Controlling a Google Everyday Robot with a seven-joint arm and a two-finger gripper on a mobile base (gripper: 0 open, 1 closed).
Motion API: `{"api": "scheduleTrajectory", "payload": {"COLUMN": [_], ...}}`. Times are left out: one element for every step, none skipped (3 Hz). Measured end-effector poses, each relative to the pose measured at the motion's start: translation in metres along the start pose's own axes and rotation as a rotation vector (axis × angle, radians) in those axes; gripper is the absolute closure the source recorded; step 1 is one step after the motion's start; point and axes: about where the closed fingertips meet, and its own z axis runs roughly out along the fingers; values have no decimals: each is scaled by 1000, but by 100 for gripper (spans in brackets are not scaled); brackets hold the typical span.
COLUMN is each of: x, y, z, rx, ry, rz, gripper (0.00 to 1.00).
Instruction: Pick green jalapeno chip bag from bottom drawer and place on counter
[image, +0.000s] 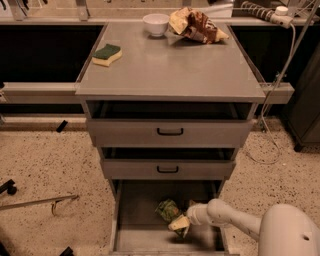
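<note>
One small glossy green jalapeno chip bag (166, 209) on the floor of the deep grey metal bottom drawer (145, 235).
Bag lies crumpled mid-floor, just left of and slightly behind the pale-tipped gripper (179, 223), which enters from the right; they appear to touch at the bag's right edge, though whether the gripper is spread or pinching cannot be told. Long axis seems diagonal, back-left to front-right. Flat matte grey metal counter (170, 70) stands well above.
</note>
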Motion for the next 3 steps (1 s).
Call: {"api": "scheduleTrajectory", "payload": {"x": [8,22,30], "y": [-2,13,26], "z": [13,31,46], "rx": [-3,-40,-69], "ry": [12,55,85], "rz": [14,6,-6], "gripper": [0,0,0]}}
